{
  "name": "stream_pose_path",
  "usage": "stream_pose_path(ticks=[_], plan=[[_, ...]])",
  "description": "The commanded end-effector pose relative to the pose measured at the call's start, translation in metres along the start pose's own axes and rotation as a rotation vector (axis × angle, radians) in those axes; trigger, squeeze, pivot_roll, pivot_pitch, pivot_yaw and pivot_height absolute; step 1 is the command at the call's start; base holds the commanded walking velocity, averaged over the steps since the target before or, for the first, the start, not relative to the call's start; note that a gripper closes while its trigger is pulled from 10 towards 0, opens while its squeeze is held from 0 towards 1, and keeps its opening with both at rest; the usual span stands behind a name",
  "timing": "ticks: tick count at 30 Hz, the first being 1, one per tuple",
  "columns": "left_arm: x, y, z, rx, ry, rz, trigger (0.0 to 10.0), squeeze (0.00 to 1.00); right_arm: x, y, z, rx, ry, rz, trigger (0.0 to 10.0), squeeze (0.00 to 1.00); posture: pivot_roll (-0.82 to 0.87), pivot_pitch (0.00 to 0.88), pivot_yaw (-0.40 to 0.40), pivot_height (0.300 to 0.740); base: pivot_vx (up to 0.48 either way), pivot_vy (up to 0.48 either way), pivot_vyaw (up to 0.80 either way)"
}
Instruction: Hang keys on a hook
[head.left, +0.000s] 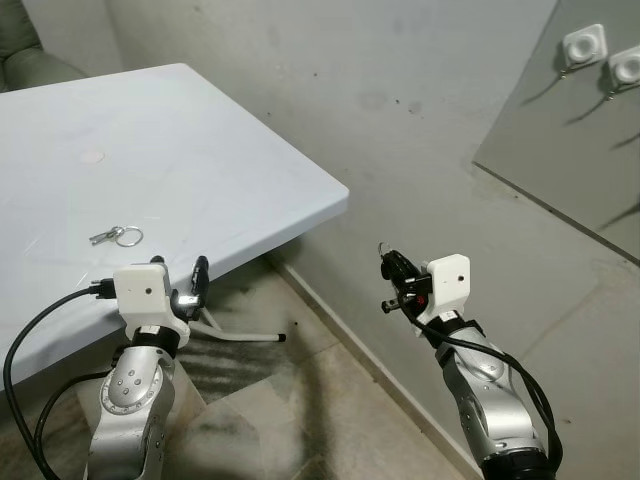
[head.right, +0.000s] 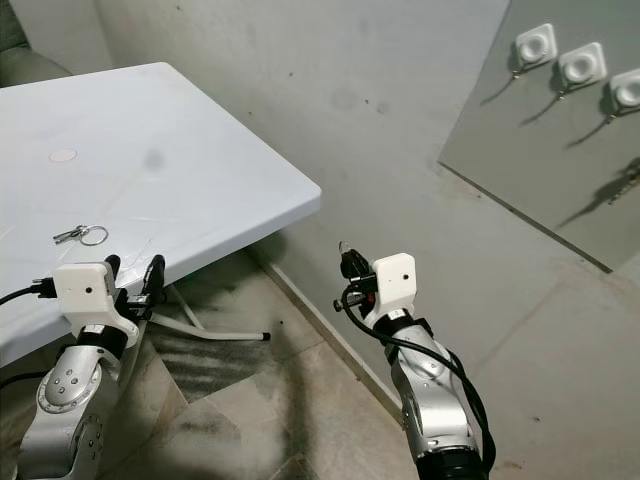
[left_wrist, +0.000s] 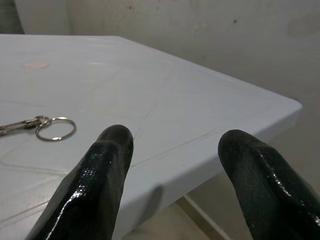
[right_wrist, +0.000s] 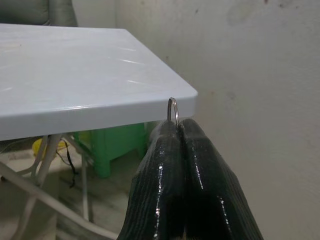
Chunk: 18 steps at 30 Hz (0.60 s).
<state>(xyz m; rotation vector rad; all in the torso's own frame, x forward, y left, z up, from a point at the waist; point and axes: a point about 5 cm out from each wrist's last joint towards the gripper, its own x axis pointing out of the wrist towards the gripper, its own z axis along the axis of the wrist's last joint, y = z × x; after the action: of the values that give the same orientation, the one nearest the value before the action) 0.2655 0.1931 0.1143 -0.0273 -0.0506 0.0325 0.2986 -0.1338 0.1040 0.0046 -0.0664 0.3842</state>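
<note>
A key on a ring (head.left: 118, 236) lies on the pale blue table (head.left: 200, 150), a little beyond my left gripper (head.left: 178, 265). That gripper hovers open at the table's near edge, fingers (left_wrist: 112, 150) apart with nothing between them, and the keys (left_wrist: 42, 125) lie off to one side. My right gripper (head.left: 388, 262) is raised in the gap between table and wall, shut on a small metal key ring (right_wrist: 172, 107) that pokes out above its fingertips. White hooks (head.right: 535, 45) sit on a grey wall panel (head.right: 520, 170) high at the right, well away from both grippers.
The table's corner (head.left: 340, 205) juts toward the wall. White table legs (head.left: 240, 337) cross the floor below, and a green stool (right_wrist: 115, 145) stands under the table. A grey concrete wall (head.left: 400, 120) runs behind. A sofa (head.left: 30, 60) stands at the far left.
</note>
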Motion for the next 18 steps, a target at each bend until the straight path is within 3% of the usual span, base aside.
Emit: stream_pose_path(ticks=[1, 18], plan=[[-0.0014, 0.0012, -0.0023, 0.008, 0.011, 0.009, 10.0, 0.0, 0.0011, -0.0003, 0.001, -0.005, -0.003, 0.006, 10.0, 0.0, -0.05, 0.023, -0.042, 0.74, 0.0, 0.0, -0.7], [-0.0012, -0.0008, -0.002, -0.021, 0.019, -0.002, 10.0, 0.0, 0.0003, -0.0004, 0.0018, -0.009, -0.003, 0.009, 10.0, 0.0, -0.05, 0.027, -0.042, 0.74, 0.028, 0.0, -0.7]])
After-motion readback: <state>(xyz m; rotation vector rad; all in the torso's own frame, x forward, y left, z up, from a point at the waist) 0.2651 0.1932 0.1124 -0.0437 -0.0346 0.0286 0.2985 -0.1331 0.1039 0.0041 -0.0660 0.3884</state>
